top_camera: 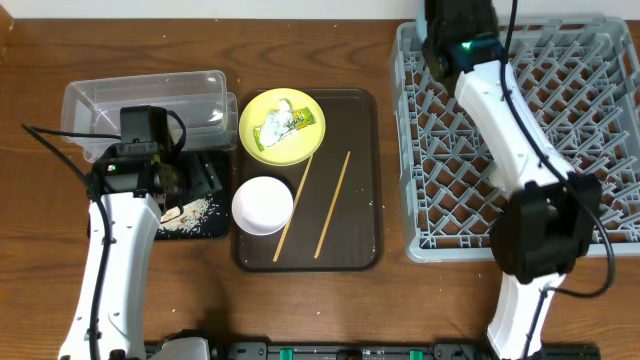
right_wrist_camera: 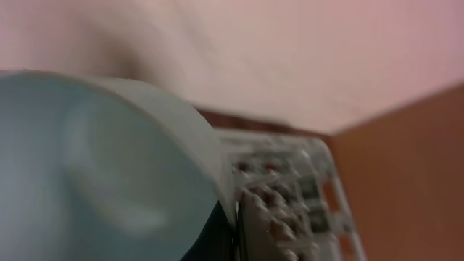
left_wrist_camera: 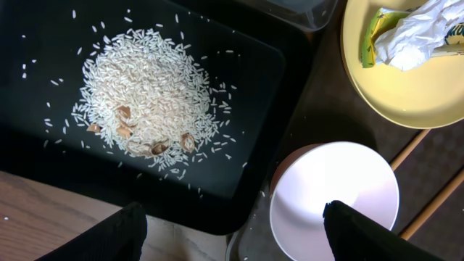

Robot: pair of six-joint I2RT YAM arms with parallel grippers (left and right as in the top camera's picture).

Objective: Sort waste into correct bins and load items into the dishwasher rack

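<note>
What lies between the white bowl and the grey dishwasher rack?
In the overhead view, the two wooden chopsticks lie between the white bowl and the dishwasher rack, slanted side by side on the brown serving tray.

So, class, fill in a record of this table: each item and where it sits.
rice: heaped on black tray
wrapper: on yellow plate
yellow plate, white bowl, chopsticks: on brown serving tray
light blue bowl: apparently held at right wrist, rack behind
clear tub: beyond black tray
left gripper: open, above black tray, left of white bowl
</note>
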